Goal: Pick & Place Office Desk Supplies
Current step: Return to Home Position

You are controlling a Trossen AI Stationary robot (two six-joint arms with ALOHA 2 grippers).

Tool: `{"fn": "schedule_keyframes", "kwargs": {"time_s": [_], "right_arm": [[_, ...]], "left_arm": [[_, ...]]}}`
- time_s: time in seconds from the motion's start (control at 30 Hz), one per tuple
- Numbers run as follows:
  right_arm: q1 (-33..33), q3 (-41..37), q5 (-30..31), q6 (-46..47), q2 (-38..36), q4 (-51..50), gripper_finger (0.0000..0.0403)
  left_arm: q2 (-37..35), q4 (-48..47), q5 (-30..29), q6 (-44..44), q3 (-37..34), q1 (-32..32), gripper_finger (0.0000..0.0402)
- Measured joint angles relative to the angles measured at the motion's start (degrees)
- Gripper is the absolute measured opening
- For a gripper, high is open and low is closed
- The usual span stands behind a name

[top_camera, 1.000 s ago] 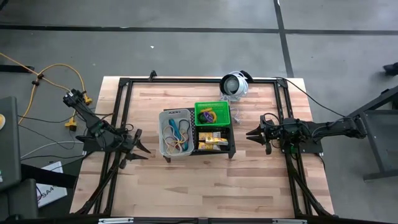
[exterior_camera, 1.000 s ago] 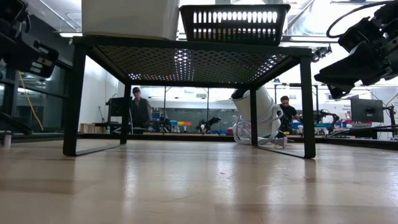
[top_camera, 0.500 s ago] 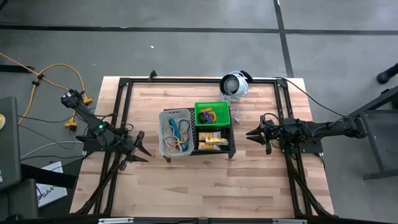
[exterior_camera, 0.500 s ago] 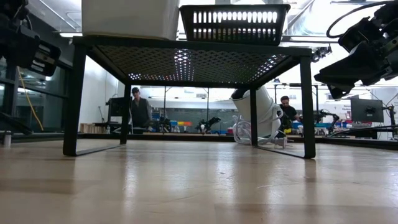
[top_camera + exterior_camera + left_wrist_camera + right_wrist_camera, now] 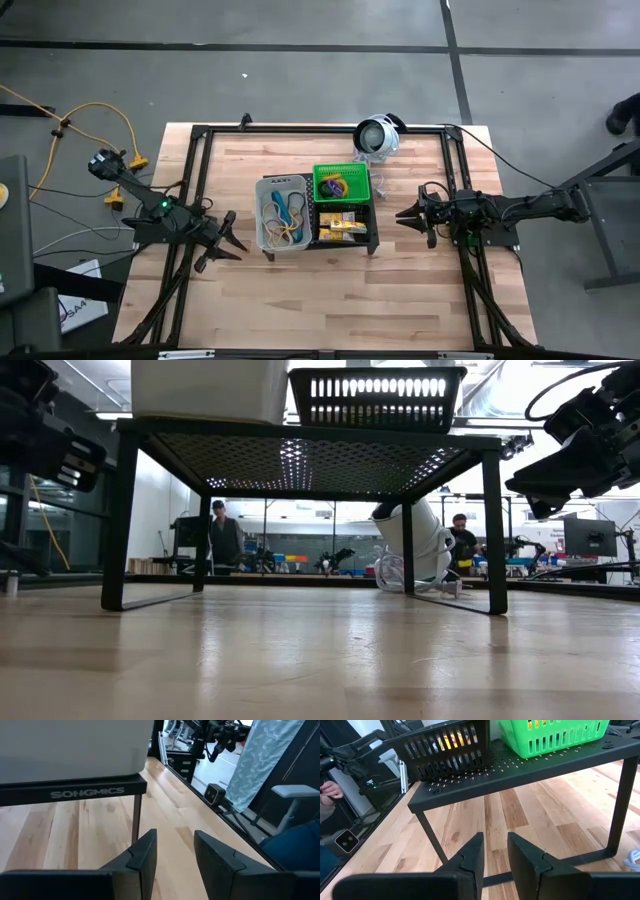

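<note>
- Three small bins stood together on the big black perforated metal stand [image 5: 300,460] at the middle of the pale wooden plank desk [image 5: 330,300]. The clear rectangular plastic bin [image 5: 210,388] was on its left part, the green slotted plastic bin [image 5: 555,740] was at the far right, and the black slotted plastic bin [image 5: 450,752] was just in front of the green one.
- Broad strips of wood lay open on either side of the stand and along the desk's near edge.
- The left end effector [image 5: 228,240] hung off the stand's left side, apart from it. Its two dark fingers were spread with nothing between them.
- The right end effector [image 5: 403,214] hovered near the stand's right edge, fingers parted a little and holding nothing.
- Blue and tan rubber bands [image 5: 285,215] curled in the clear bin, small yellow packets [image 5: 340,228] lay in the black one, and purple and yellow loops [image 5: 333,186] lay in the green.
- A round white-and-silver device [image 5: 376,135] sat by the far edge, beyond the green bin.
</note>
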Motion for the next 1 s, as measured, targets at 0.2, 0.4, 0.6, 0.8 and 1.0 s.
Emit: {"fn": "schedule_keyframes", "kwargs": {"time_s": [0.2, 0.4, 0.6, 0.8, 1.0], "right_arm": [[0.0, 0.0, 0.0, 0.0, 0.0, 0.0, 0.0073], [0.0, 0.0, 0.0, 0.0, 0.0, 0.0, 0.0073], [0.0, 0.0, 0.0, 0.0, 0.0, 0.0, 0.0073], [0.0, 0.0, 0.0, 0.0, 0.0, 0.0, 0.0073], [0.0, 0.0, 0.0, 0.0, 0.0, 0.0, 0.0073]], "left_arm": [[0.0, -0.1, 2.8, 0.0, 0.0, 2.8, 0.0126], [0.0, -0.2, 3.6, 0.0, 0.0, 3.7, 0.0126], [0.0, -0.2, 3.6, 0.8, 0.0, 3.7, 0.0126], [0.0, -0.1, 3.4, 1.3, 0.0, 3.7, 0.0126], [0.0, -0.1, 3.3, 1.3, 0.0, 3.7, 0.0126]]}}
